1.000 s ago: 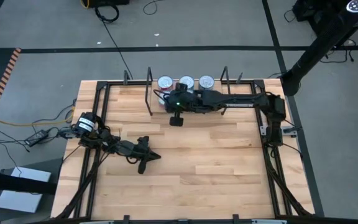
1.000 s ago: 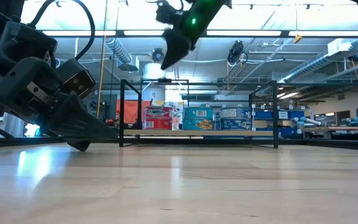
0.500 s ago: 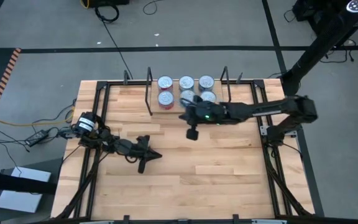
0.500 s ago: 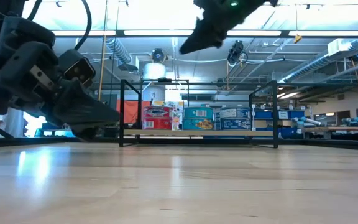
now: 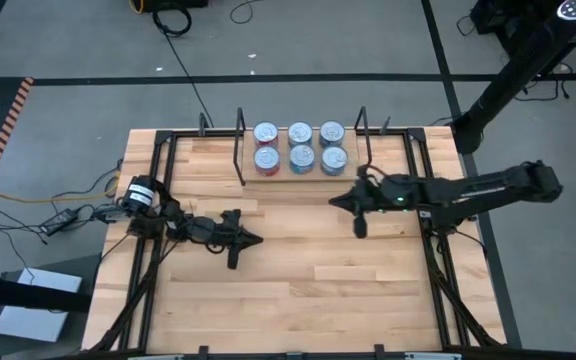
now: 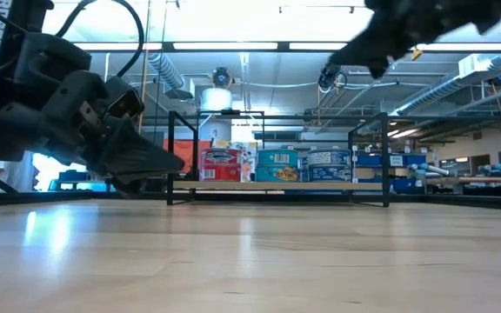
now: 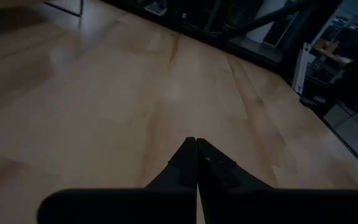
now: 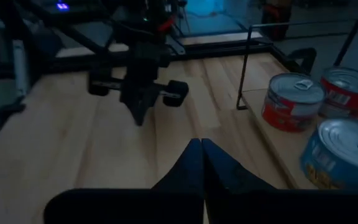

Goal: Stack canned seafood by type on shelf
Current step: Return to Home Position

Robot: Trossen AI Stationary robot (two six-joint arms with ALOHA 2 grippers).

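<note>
Several canned seafood tins (image 5: 301, 157) stand in two rows of three on the shelf (image 5: 240, 150) at the table's far edge. The left pair is red, the others blue. The low view shows a red tin (image 6: 221, 164) and two blue ones (image 6: 277, 164) on the shelf board (image 6: 277, 185). My right gripper (image 5: 334, 203) is shut and empty, raised above the table, near and right of the shelf. In its wrist view (image 8: 201, 142) the red tins (image 8: 291, 101) and a blue one (image 8: 347, 152) stand off to the side. My left gripper (image 5: 255, 239) is shut and empty, low over the table's left middle.
The shelf's two black wire end frames (image 5: 361, 135) stand upright at either side of the tins. Black frame rails (image 5: 158, 190) run along the table's left and right edges. Bare wood (image 5: 318, 280) spreads over the middle and near half of the table.
My right gripper has drawn back from over the shelf's front row of tins, moving toward the table's right and near side, uncovering the three front tins. My left gripper has shifted slightly toward the right and far side and lifted a little.
</note>
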